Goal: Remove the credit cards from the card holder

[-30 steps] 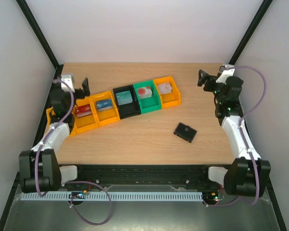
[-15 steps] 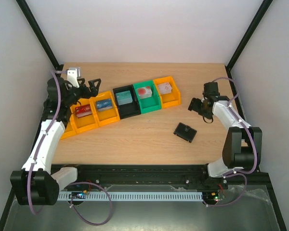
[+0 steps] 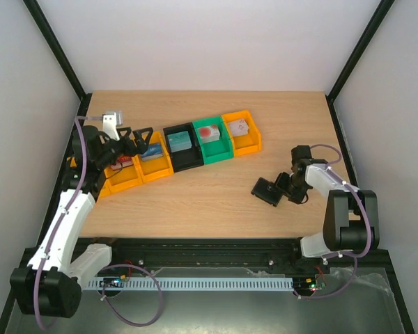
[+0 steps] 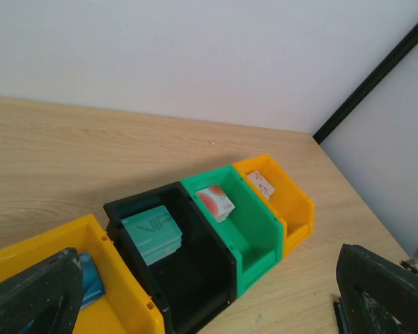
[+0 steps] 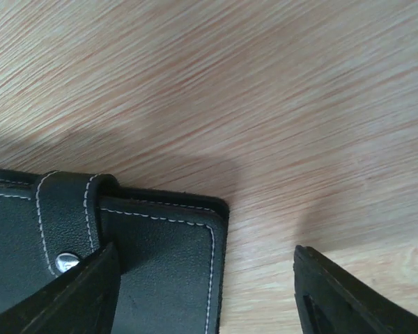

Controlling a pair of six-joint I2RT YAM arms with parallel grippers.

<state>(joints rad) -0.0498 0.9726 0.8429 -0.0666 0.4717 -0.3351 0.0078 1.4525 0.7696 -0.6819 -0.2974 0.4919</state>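
Card holder (image 3: pixel 267 191) lies closed on the desk (image 3: pixel 209 202), one corner between my spread-wide right fingers (image 5: pixel 348 299); my left fingers (image 4: pixel 28 292), also parted, hover well away.

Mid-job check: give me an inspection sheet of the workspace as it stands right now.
Surface: wooden table, pale grain.
Job's things: card holder lies folded shut, snap tab over its edge; no credit cards show.
Clutter: teal piece in the black bin; white red-dotted piece in the green bin; yellow bins alongside.
Grippers: left claw open above the yellow bins; right claw open, low at the holder's corner; contact cannot be told.
Cables: purple cables run along both arms.
Surroundings: white walls, black frame posts.
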